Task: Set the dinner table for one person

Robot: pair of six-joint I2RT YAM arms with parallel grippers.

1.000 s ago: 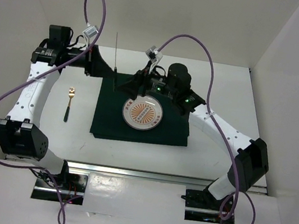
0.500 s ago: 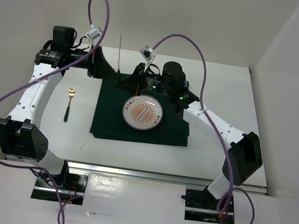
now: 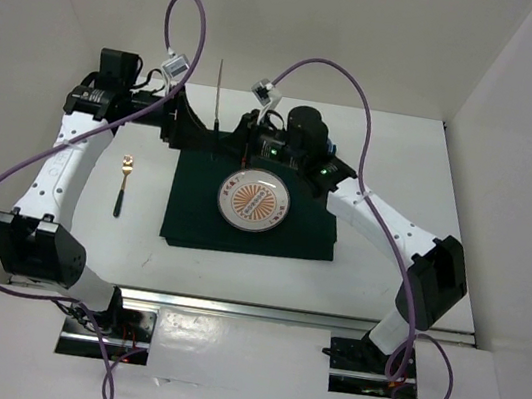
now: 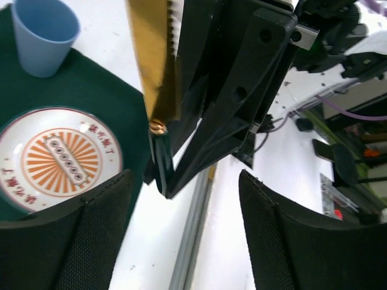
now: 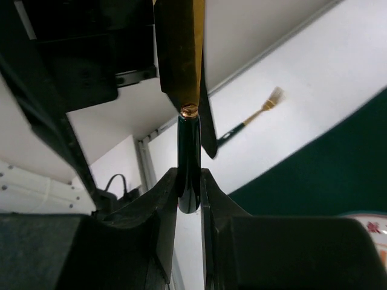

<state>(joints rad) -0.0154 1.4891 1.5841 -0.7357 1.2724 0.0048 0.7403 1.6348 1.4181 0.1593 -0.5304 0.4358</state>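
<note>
A knife with a gold blade (image 4: 154, 60) and a dark handle (image 5: 188, 157) stands upright above the back left corner of the dark green placemat (image 3: 192, 218). My right gripper (image 5: 188, 187) is shut on the handle's lower end. My left gripper (image 4: 184, 235) is open just beside it, its fingers (image 4: 66, 241) apart and touching nothing. From above, the knife (image 3: 220, 91) rises between the left gripper (image 3: 191, 132) and the right gripper (image 3: 239, 145). A white plate with an orange sunburst (image 3: 255, 203) lies on the placemat on the dinner table (image 3: 138, 240).
A gold and black fork (image 3: 123, 182) lies on the table left of the placemat. A blue cup (image 4: 43, 33) stands on the placemat beyond the plate. Silver rails (image 3: 258, 312) run along the near edge. White walls enclose the table.
The right gripper closed on the knife's handle, then the left gripper opened and let the knife go. The left arm drifted slightly right with the knife staying upright.
</note>
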